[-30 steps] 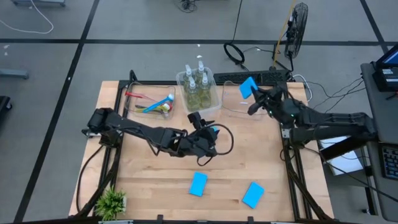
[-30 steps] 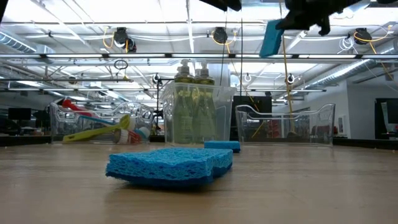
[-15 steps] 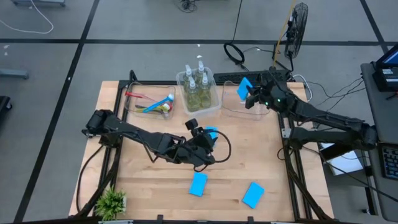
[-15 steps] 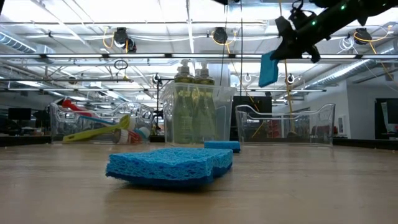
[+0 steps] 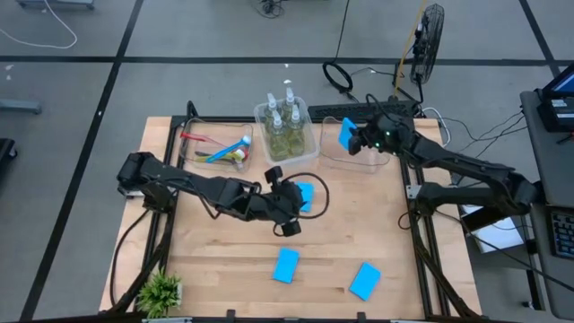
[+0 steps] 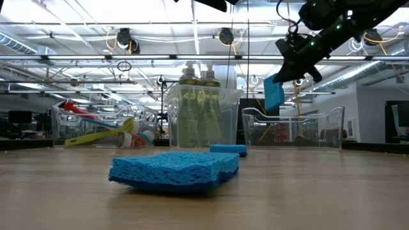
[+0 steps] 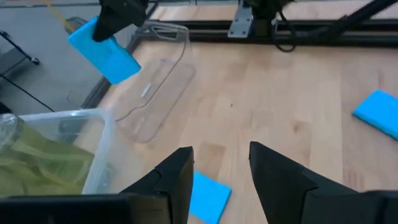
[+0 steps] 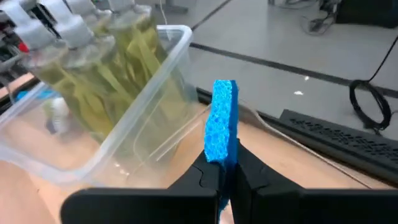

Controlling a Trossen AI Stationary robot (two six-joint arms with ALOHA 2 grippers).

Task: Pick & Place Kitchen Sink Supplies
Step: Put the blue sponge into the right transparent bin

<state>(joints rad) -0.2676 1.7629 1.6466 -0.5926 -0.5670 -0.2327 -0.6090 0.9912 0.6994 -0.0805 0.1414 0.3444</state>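
- Blue sponge (image 5: pixel 349 134) is pinched on edge by the right gripper (image 5: pixel 359 139), whose jaws are clenched on it, above the empty clear bin (image 5: pixel 334 155) at the table's far right; in the low view it hangs over that bin's rim.
- Left gripper (image 5: pixel 289 205) hovers near mid-table over a second sponge (image 5: pixel 305 195) lying flat on the wood. The left wrist view shows its fingers (image 7: pixel 177 180) apart, with the sponge's corner between them, and nothing grasped.
- Two more sponges, one (image 5: pixel 286 265) and another (image 5: pixel 365 281), lie on the near part of the table, well apart from any bin.
- Four soap bottles (image 5: pixel 285 121) already stand upright in the middle clear bin (image 5: pixel 309 155), so that part looks done.
- Brushes (image 5: pixel 221 152) lie together in the left clear bin (image 5: pixel 182 154); red, yellow and blue show, and a dark one cannot be made out.
- By this reading, bottles and brushes are sorted, and sponges are the remaining work: one is about to go into the right bin, one sits under the left gripper, and two are untouched.
- A potted plant (image 5: pixel 160 292) sits at the table's near left corner, apart from the work.
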